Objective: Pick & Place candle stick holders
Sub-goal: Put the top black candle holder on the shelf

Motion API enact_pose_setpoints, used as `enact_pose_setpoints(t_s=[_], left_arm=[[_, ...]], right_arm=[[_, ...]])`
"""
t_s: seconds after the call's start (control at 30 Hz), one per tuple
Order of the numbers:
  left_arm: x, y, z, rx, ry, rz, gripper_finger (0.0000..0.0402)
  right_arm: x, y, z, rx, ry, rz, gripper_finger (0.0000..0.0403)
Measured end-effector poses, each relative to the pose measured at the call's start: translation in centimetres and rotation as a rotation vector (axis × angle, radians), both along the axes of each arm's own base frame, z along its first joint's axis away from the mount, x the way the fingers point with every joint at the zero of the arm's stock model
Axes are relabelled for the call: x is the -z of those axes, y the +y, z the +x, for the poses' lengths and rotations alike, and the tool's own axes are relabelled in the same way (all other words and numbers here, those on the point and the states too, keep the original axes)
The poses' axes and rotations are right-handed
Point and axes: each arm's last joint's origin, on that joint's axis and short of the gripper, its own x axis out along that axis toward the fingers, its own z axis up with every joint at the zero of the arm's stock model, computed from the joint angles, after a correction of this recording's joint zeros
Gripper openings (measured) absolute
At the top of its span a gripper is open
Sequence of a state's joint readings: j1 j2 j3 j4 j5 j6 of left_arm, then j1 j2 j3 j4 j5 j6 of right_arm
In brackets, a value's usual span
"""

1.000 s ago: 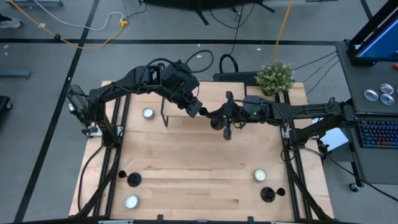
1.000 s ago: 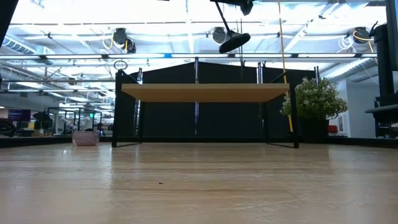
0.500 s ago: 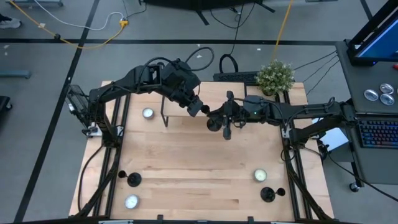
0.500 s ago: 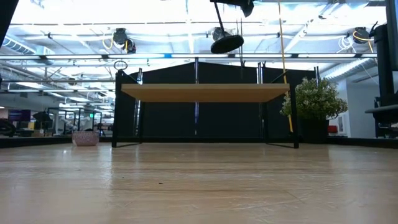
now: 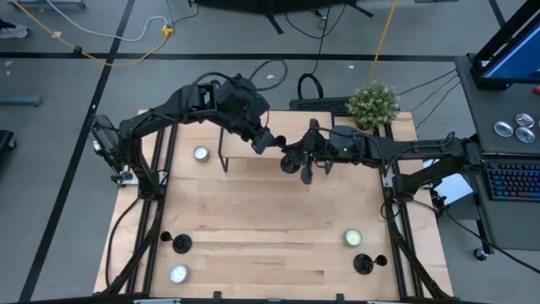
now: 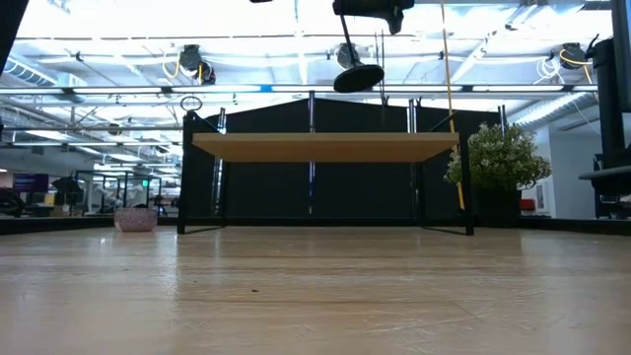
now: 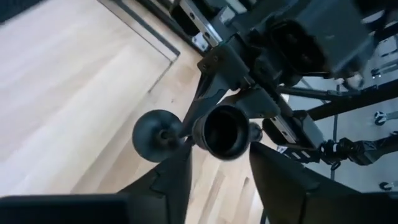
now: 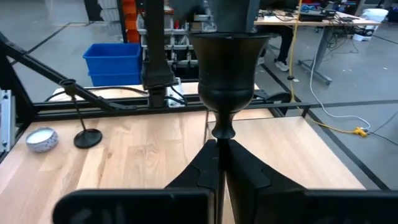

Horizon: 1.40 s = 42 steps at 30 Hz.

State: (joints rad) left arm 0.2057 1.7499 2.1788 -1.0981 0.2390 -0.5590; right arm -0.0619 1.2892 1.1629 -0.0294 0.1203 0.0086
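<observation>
One black candle stick holder (image 5: pixel 289 162) is held high above the table, over its far middle, in my right gripper (image 5: pixel 293 158), which is shut on it. Its cup (image 7: pixel 221 130) faces my left gripper (image 7: pixel 219 155), which is open. The left fingers stand on either side of the cup, just short of it, and I see no touch. The left gripper also shows in the high view (image 5: pixel 267 143). Two more holders stand on their disc bases, one at the near left (image 5: pixel 181 245) and one at the near right (image 5: pixel 364 263). My right gripper pinches the holder's thin stem just below the cup (image 8: pixel 222 132) between its two fingers. The fingers come about level from the table's right side and lie across the stem. The holder is lifted clear and stands nearly upright, its disc base (image 6: pixel 357 77) lowest.
A low wooden shelf (image 6: pixel 325 148) on a black frame stands at the far side, below the held holder. Three small white tealight cups sit on the table (image 5: pixel 200 154), (image 5: pixel 178 274), (image 5: pixel 353 238). A potted plant (image 5: pixel 373 103) is at the far right.
Both grippers have shifted slightly toward the far edge. My right gripper has turned, so the held holder's disc base has tipped from slanted to nearly level and moved a little to the left in the low view.
</observation>
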Motion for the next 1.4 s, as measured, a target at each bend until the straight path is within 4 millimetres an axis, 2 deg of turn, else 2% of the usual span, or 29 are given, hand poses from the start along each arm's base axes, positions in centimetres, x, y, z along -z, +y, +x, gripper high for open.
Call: enact_pose_setpoints(t_s=[0.13,0.2,0.33,0.53,0.7,0.8,1.03,1.4], left_arm=[[-1.0,0.8,-1.8,-0.029,-0.01,0.037,0.0193],[-1.8,1.0,-3.0,-0.065,-0.014,0.1,0.0197],[-2.0,0.9,-4.8,-0.119,0.081,0.277,0.0193],[-1.4,0.7,-6.7,-0.16,0.26,0.41,0.0176],[-1.0,0.8,-7.6,-0.218,0.319,0.467,0.0165],[-0.2,0.8,-7.7,-0.236,0.331,0.481,0.0161],[2.5,0.3,-10.1,-0.26,0.271,0.487,0.0161],[8.4,-1.3,-16.5,-0.351,-0.011,0.482,0.0161]], right_arm=[[-0.3,-1.0,-0.4,0.084,-0.009,-0.027,0.0006],[-0.7,-1.7,-0.8,0.148,-0.022,-0.053,0.0006],[-1.1,-3.7,-1.4,0.281,-0.035,-0.088,0.0006],[-1.6,-7.4,-2.4,0.431,-0.079,-0.096,0.0006],[-1.6,-9.6,-3.3,0.519,-0.084,-0.075,0.0006],[-1.3,-10.4,-3.7,0.552,-0.082,-0.064,0.0005],[0.8,-10.9,-4.9,0.597,-0.132,-0.038,0.0005],[3.7,-10.4,-7.7,0.683,-0.225,-0.036,0.0005]])
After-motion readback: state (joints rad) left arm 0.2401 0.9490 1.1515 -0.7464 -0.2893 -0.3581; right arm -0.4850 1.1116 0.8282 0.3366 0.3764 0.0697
